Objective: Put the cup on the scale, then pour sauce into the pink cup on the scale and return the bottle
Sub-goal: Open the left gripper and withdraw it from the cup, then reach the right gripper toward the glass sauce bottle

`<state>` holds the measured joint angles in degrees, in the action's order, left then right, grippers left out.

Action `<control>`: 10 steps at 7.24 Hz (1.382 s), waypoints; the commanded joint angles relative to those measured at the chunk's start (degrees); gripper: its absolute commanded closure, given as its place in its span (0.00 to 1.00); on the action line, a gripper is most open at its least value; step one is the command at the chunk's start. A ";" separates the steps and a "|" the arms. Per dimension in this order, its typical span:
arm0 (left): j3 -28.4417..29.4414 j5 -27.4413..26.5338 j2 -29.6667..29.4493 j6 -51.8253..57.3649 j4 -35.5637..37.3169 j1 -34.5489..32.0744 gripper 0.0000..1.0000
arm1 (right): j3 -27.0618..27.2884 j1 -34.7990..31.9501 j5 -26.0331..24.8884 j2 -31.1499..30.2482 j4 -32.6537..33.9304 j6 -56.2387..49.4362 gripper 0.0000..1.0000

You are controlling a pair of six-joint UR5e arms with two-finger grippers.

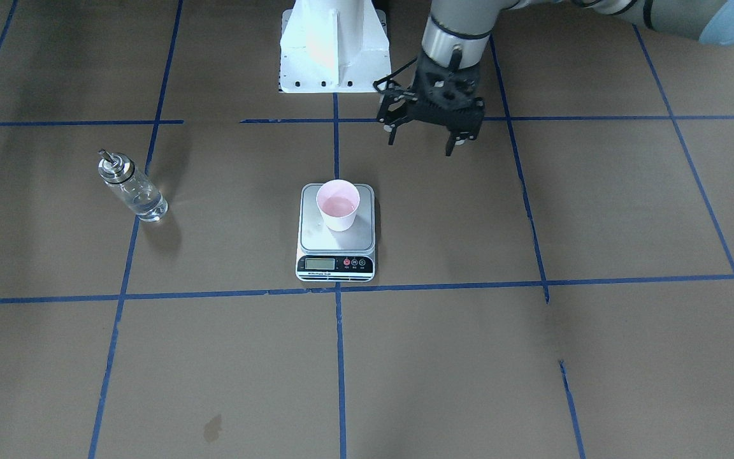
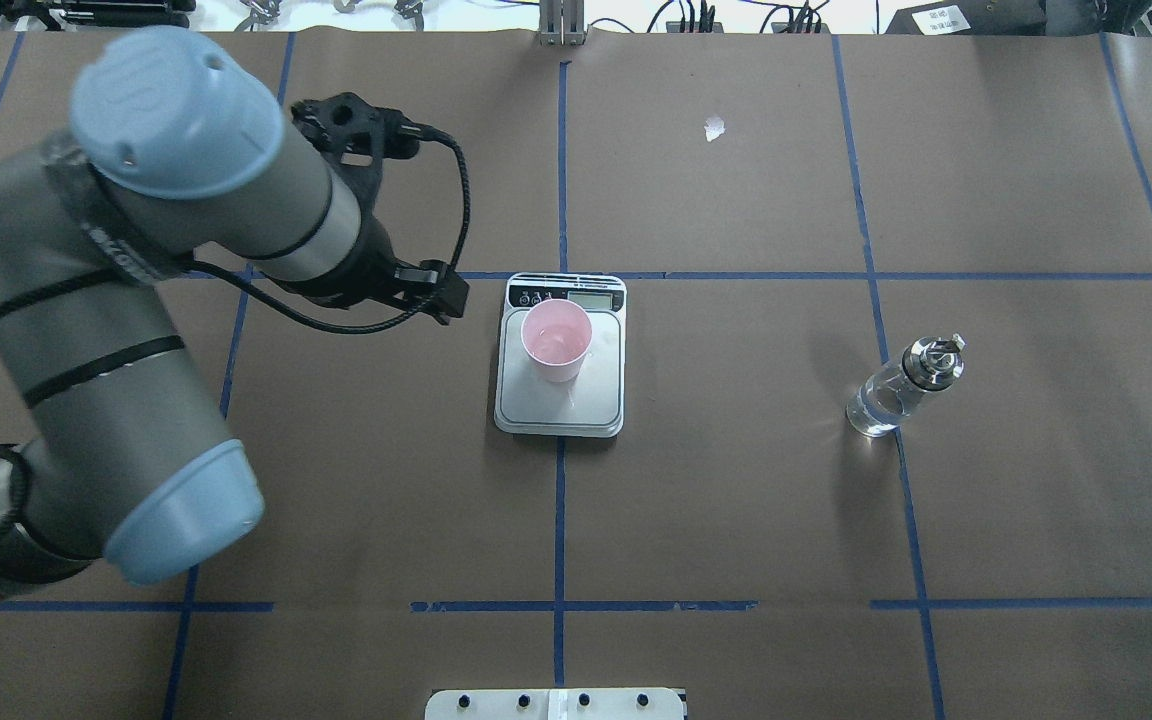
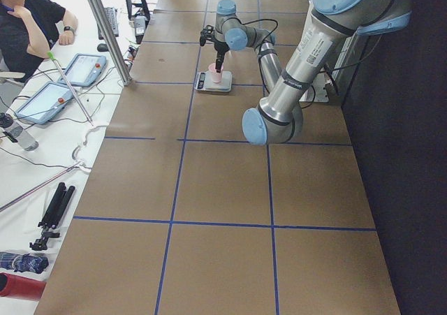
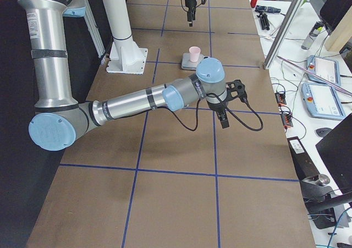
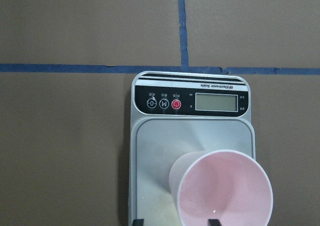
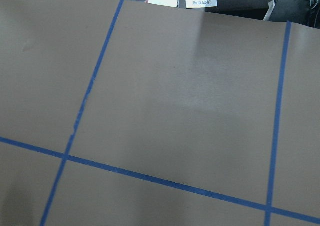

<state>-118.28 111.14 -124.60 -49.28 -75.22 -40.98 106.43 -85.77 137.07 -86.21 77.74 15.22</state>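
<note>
Exterior front-facing view: we are hovering the left pincer (image 1: pixel 421 145) spread and empty, clear of the cup (image 1: pixel 338 205) sitting on the scale (image 1: pixel 316 239), probably leaving room for the bottle (image 1: pixel 132 189); the right pincer (image 4: pixel 222 120) we cannot tell.

From opposite sides, the scale (image 1: pixel 335 241) is seen by front & overhead cams; close-up by left wrist cam.

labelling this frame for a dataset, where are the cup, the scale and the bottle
cup (image 2: pixel 557 338): overhead view, on its pink inside.
scale (image 2: pixel 561 405): overhead view, on the bare steel platform.
bottle (image 2: pixel 882 402): overhead view, on its clear glass body.
</note>
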 commanded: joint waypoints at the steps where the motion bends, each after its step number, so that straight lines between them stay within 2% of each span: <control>1: -4.95 0.47 10.90 22.70 2.62 -12.83 0.00 | 9.01 6.62 -0.66 -0.54 -1.18 19.74 0.00; 2: -4.60 0.74 16.00 35.79 2.01 -21.08 0.00 | 13.41 11.27 -3.01 -1.58 -3.97 30.46 0.00; 3: -3.55 0.83 19.53 46.89 1.92 -28.64 0.00 | 18.50 17.24 -8.78 -2.46 -4.52 39.79 0.00; 4: -1.36 2.14 20.96 52.39 1.92 -34.46 0.00 | 22.38 23.48 -15.28 -2.91 -4.53 47.89 0.00; 5: 2.66 3.37 24.45 52.62 1.13 -39.39 0.00 | 25.64 29.89 -21.61 -3.26 -4.44 55.37 0.00; 6: 7.14 7.64 27.19 52.88 -4.88 -44.14 0.00 | 29.32 37.26 -29.76 -4.83 -4.27 61.10 0.00; 7: 9.71 16.56 32.78 52.89 -12.25 -46.71 0.00 | 32.40 43.43 -37.41 -7.37 -4.18 63.76 0.00; 8: 11.56 18.30 36.75 52.54 -20.15 -47.69 0.00 | 34.44 48.45 -43.32 -9.57 -4.09 66.05 0.00; 9: 11.58 18.32 37.05 52.36 -20.84 -47.62 0.00 | 34.98 53.89 -50.86 -10.90 -4.09 67.73 0.00; 10: 11.58 18.32 37.06 52.27 -20.93 -47.62 0.00 | 34.98 60.39 -60.68 -12.82 -4.00 70.27 0.00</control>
<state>-107.12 128.80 -88.41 3.14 -94.50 -88.30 140.79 -33.07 87.45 -96.75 73.66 82.52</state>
